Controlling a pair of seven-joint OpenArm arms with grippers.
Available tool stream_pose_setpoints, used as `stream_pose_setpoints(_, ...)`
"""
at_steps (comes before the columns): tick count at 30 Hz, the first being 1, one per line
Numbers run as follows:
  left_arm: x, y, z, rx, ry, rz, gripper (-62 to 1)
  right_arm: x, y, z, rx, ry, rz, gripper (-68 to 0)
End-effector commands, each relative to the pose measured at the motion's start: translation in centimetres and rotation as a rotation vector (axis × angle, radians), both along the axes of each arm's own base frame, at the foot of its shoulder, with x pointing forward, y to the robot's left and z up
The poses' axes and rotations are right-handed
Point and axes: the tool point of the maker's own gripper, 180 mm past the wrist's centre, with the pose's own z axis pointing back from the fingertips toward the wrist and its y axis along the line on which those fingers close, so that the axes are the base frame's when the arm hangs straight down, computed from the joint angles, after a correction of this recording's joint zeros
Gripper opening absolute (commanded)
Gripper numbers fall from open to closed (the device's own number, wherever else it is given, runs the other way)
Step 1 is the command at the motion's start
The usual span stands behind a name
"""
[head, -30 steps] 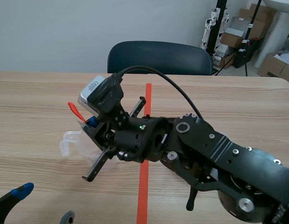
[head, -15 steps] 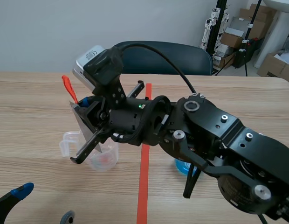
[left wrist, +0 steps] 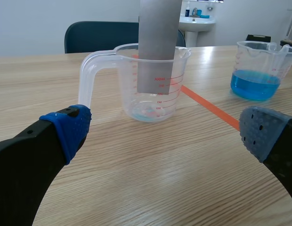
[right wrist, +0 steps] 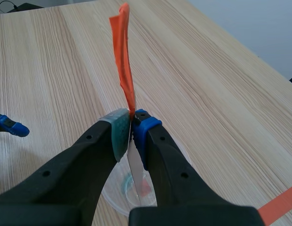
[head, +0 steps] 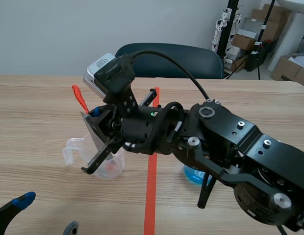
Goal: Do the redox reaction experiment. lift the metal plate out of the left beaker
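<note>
Hanging upright from the right gripper [right wrist: 132, 132], the metal plate [left wrist: 158, 42] is a grey strip with its lower end down inside the left beaker [left wrist: 150, 101]. That lower edge sits below the rim but off the bottom, so we count it as not lifted out yet. We see the right gripper clamped on the plate's top end, grey-green pad on one face and blue pad on the other. An orange tab [right wrist: 123, 56] sticks up from the plate just above the pads. The left beaker is clear plastic with a handle and red scale marks, standing on the wooden table [head: 34, 98] with only a thin film of liquid at its bottom.

We find the left gripper [left wrist: 166, 132] low over the table on the robot's side of that beaker. Its fingers are spread wide with nothing between them — blue pad one side, grey pad the other.

A second beaker [left wrist: 256, 70] with blue liquid stands well apart from the first, across the orange-red tape line [head: 151, 196]. The right arm partly hides it in the scene view. Beyond the table's far edge we see a dark chair [head: 166, 58].
</note>
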Motion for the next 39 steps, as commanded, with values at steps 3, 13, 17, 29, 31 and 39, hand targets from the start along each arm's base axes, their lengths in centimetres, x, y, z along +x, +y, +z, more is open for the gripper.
stream_pose_setpoints(3, -0.1, 0.2, 0.4, -0.008, -0.017, 0.002, 1.4, 1.1, -0.6, 1.3, 0.05, 0.003, -0.031, -66.9)
stream_pose_setpoints(13, -0.1, 0.2, 0.4, -0.008, -0.017, 0.002, 1.4, 1.5, -1.1, 2.2, 0.06, 0.024, -0.03, -66.9)
stream_pose_setpoints(17, -0.1, 0.2, 0.4, -0.008, -0.017, 0.002, 1.4, 0.8, -0.7, 3.3, 0.057, 0.009, -0.002, -66.9)
stream_pose_setpoints(29, -0.1, 0.2, 0.4, -0.007, -0.017, 0.002, 1.4, 0.4, -0.3, 7.7, 0.068, -0.033, 0.041, -66.9)
stream_pose_setpoints(31, -0.1, 0.2, 0.4, -0.007, -0.017, 0.002, 1.4, 0.4, -0.3, 8.5, 0.072, -0.046, 0.05, -66.9)
stream_pose_setpoints(39, -0.1, 0.2, 0.4, -0.008, -0.017, 0.002, 1.4, 0.8, -0.4, 10.3, 0.08, 0.006, 0.085, -66.9)
